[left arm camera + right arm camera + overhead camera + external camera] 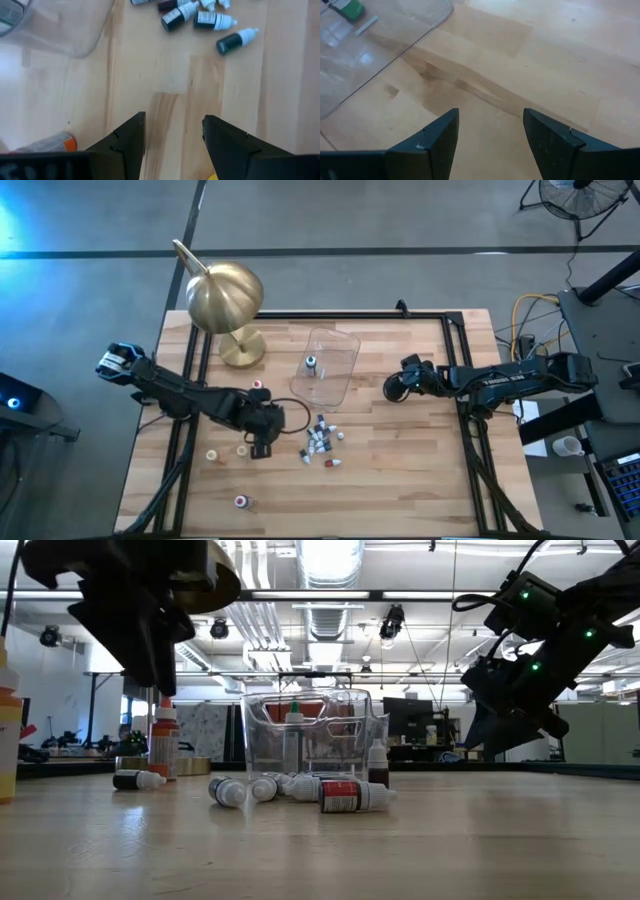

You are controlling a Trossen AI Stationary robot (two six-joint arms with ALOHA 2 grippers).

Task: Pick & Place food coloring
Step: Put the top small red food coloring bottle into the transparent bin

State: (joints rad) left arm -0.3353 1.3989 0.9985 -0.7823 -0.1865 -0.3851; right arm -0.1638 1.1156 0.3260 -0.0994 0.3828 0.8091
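High view: tiny, seemingly white-capped food coloring bottles (320,442) clustered

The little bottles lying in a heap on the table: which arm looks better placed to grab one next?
Probably the left. The left gripper hangs open right beside the pile of bottles. The right gripper, also open, waits farther off, beside the clear tub.

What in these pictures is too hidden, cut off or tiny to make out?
- Bottle labels in the pile of food coloring bottles: too small in the high view.
- Orange-capped bottle: cut off by the left gripper in the left wrist view.
- Green-capped bottle in the clear tub: cropped by the right wrist view's edge.
- Lamp: mostly behind the left arm in the low view.
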